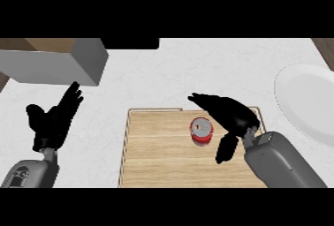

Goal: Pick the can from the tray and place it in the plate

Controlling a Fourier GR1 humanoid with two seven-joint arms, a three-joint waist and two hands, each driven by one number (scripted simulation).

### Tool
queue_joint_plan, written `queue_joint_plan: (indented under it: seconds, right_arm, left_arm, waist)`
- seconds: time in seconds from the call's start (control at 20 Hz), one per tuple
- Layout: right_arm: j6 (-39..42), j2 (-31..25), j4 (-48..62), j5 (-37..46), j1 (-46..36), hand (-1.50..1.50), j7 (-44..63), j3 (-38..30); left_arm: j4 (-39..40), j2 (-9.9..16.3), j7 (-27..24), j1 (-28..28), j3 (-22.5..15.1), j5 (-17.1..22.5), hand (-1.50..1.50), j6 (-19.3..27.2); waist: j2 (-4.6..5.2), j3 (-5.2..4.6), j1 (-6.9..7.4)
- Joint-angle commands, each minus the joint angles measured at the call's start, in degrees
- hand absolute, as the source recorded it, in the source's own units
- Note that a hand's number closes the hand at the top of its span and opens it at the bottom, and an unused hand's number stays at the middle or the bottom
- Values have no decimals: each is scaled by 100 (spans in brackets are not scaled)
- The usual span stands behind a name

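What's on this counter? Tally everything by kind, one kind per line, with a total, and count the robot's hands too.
Can, red, upright on the tray: 1
Wooden tray: 1
White plate, at the right edge: 1
Grey box, upper left: 1
Black hands: 2, left hand open and resting, right hand open beside the can
Total: 6

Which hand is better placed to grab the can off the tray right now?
The right hand: it hangs open right beside the can on the tray, with the plate on its side. The left hand rests open off the tray.
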Motion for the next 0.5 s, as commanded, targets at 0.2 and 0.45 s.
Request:
queue_joint_plan:
  seconds: [0.2, 0.45]
  right_arm:
    - [326, 516, 277, 673, -127, -150, -13, -303]
    - [293, 642, 1145, 1058, -549, -150, -430, -278]
  left_arm:
    - [-305, -162, 158, 204, 194, -241, 0, -77]
    - [-3, -141, 27, 7, 305, -220, 0, -333]
  waist:
    - [-2, 1, 6]
    - [7, 0, 21]
